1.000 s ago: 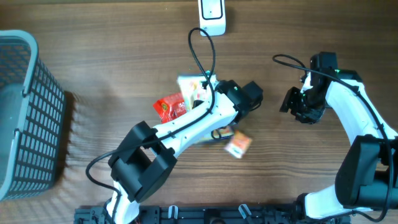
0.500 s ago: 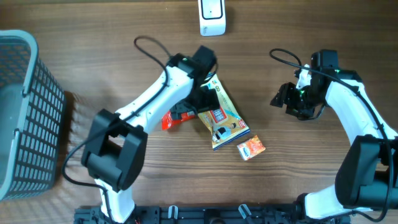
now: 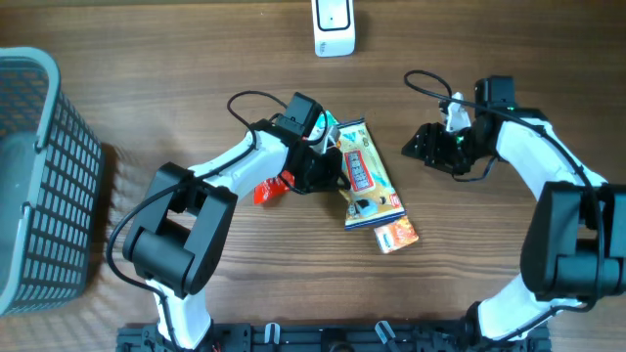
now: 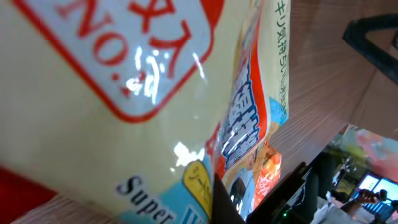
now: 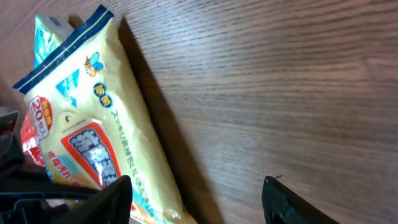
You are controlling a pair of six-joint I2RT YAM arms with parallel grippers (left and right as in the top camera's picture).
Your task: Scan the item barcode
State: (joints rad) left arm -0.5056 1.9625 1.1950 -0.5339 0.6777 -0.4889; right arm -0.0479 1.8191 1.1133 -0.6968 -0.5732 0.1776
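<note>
Item 1: my left gripper (image 3: 317,166), pressed together at the left edge of the yellow glossy plastic packet (image 3: 369,178), which is held tilted up over the wooden bench (image 3: 147,59). I judge it light, soft and slippery, best pinched by a sealed edge. Item 2: right gripper (image 5: 198,190), spread, empty.

A grey basket (image 3: 39,166) is seen at the left edge of the table (image 3: 196,59). A red packet (image 3: 266,192) is partly hidden mid-table. An orange packet (image 3: 396,236) is laid nearer the front.
</note>
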